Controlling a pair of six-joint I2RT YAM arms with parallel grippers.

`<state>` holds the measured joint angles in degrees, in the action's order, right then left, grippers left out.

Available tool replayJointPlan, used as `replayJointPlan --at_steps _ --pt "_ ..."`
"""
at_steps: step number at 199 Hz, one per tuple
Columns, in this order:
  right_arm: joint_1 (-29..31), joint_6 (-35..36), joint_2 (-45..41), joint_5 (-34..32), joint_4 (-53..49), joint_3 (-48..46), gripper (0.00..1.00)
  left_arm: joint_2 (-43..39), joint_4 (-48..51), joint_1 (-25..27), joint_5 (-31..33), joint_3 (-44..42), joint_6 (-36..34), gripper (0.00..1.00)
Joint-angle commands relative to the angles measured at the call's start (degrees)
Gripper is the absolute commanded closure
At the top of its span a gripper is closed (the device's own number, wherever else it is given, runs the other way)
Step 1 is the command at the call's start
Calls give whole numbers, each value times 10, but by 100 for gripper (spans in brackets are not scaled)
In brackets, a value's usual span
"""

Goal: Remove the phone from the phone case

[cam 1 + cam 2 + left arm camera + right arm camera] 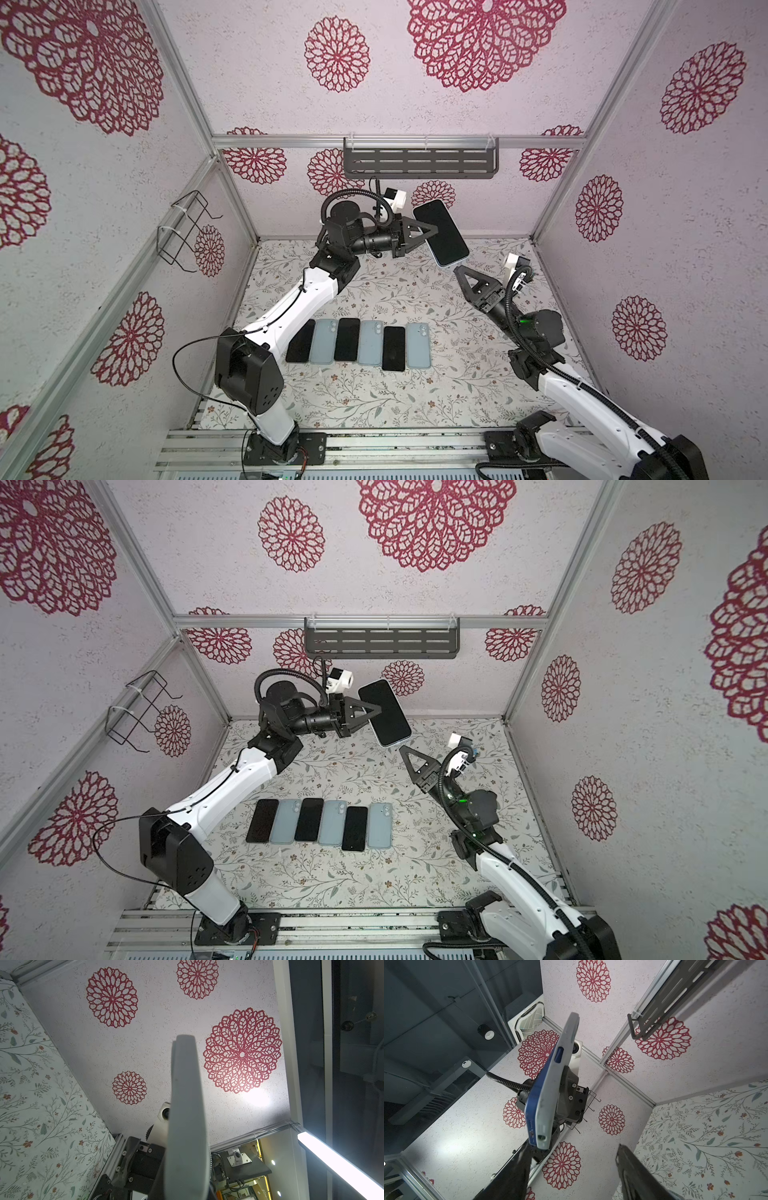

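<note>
Phone (440, 232) tilted midair, dark scrn up, blue edge partly out of pale-grey case (548, 1101).

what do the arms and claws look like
Left arm and right arm: white shells, black joints and bases. Left claw and right claw: black, triangular open-frame fingers. Black ribbed hose loops at each wrist, beside a small white camera. Green light on the right arm.
</note>
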<state>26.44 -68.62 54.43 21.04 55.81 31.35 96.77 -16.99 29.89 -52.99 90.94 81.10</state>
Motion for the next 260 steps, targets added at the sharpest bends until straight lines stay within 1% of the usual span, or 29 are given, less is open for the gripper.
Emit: replayJointPlan --at_steps 1,65,147,260 --pt "5 -4 0 0 40 13 32 -8 -44 7 4 1 0 100" --pt "7 -21 14 -6 75 12 32 -11 -47 11 3 -4 -1 100" --pt "8 -20 18 -10 72 13 32 -10 -63 15 2 -12 5 100" --pt "7 -27 40 -28 85 4 38 -17 -81 38 -6 -19 2 100"
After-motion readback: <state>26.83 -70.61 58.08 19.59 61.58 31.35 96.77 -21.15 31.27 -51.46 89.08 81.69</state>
